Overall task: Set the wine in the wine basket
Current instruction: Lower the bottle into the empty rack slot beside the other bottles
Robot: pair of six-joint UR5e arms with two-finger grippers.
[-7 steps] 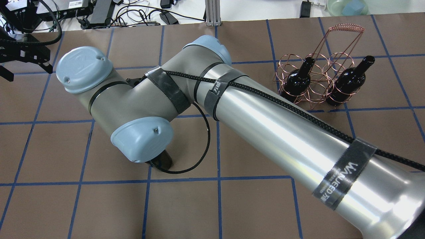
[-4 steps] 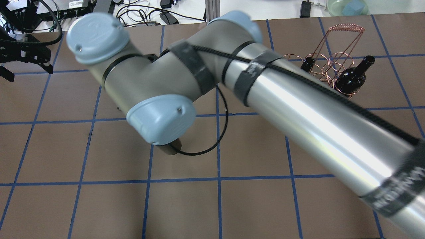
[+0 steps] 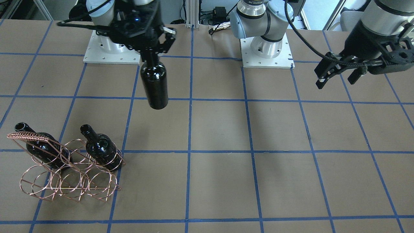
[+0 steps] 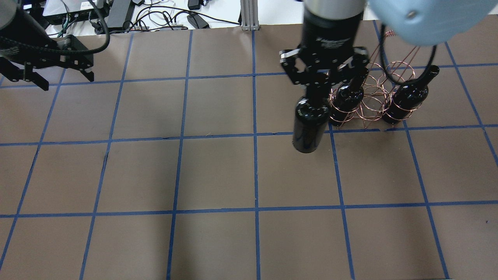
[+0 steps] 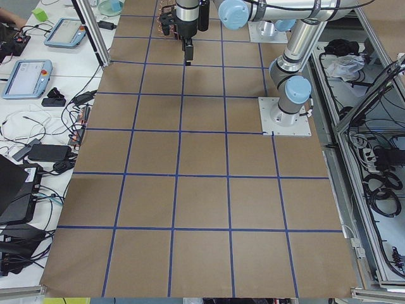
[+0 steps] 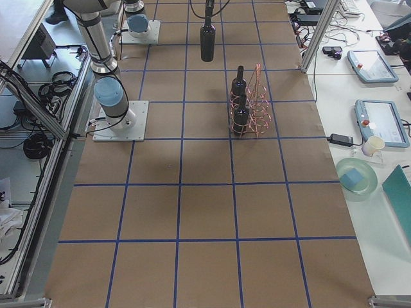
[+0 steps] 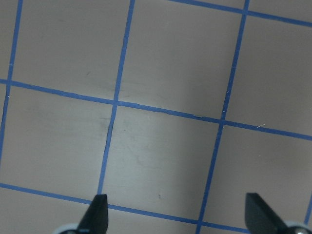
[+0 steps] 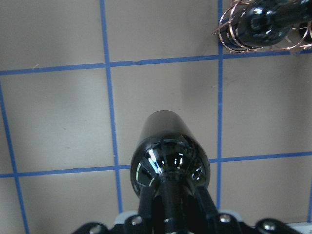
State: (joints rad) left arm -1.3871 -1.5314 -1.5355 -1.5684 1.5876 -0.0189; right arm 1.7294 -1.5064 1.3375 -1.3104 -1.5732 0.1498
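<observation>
My right gripper is clenched on the thin neck of the wine bottle. The bottle hangs straight down, neck up. From the right side view it looks lifted off the table. It is well out from the right arm's base, and only a narrow strip of brown table lies between it and the wine basket.

The basket sits on the robot's right side, toward the long table edge away from the bases, but not at the edge. Two other bottles stand upright in its back rings, necks pointing up. The ring between them is open, and so are the rings in the row on the side away from the robot. The tall handle stands up over the rings. In the right wrist view the basket's end shows in the top right corner, apart from the bottle I hold.

My left gripper is released, with its fingers spread wide and holding nothing. It hangs over the far left part of the table, well apart from the bottle and the basket. The middle of the table shows only blue tape lines, so there is lots of room there.
</observation>
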